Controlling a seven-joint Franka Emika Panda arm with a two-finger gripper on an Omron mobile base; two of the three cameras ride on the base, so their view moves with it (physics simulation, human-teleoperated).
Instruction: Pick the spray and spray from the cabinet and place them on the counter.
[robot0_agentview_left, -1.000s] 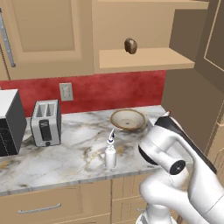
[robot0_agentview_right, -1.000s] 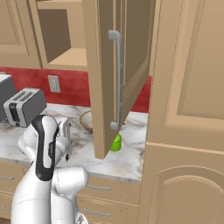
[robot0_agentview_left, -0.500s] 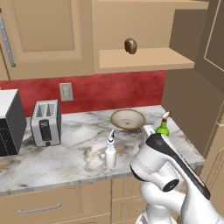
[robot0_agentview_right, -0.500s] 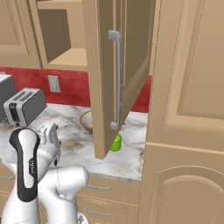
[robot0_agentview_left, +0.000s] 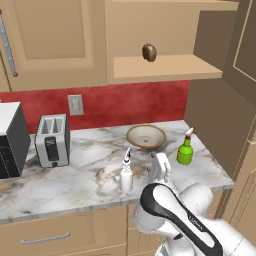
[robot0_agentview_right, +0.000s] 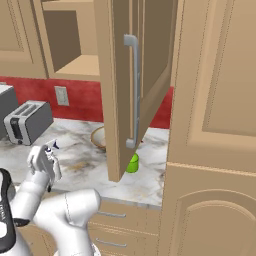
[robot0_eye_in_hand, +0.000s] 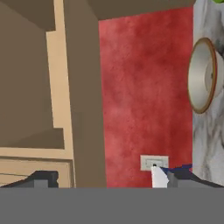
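Observation:
Both sprays stand on the marble counter (robot0_agentview_left: 85, 175). The white spray (robot0_agentview_left: 126, 176) is near the front edge, and its nozzle (robot0_eye_in_hand: 159, 176) pokes up at the bottom of the hand view. The green spray (robot0_agentview_left: 185, 150) stands further right, half hidden behind the open door in the right base view (robot0_agentview_right: 132, 163). My gripper (robot0_agentview_left: 160, 161) (robot0_agentview_right: 44, 159) (robot0_eye_in_hand: 111, 179) is open and empty, low over the counter's front, just right of the white spray and pointing at the back wall. The cabinet (robot0_agentview_left: 165, 67) stands open, with a brown lump (robot0_agentview_left: 149, 52) on its shelf.
A tan bowl (robot0_agentview_left: 145, 136) (robot0_eye_in_hand: 203, 74) sits on the counter behind the gripper. A toaster (robot0_agentview_left: 51, 140) and a microwave (robot0_agentview_left: 10, 140) stand at the left. The open cabinet door (robot0_agentview_right: 132, 75) with its silver handle (robot0_agentview_right: 134, 90) hangs over the counter's right part.
The arm has folded down and forward, bringing the hand low beside the white spray and uncovering the green one. Both sprays stay where they were. The jaws remain wide.

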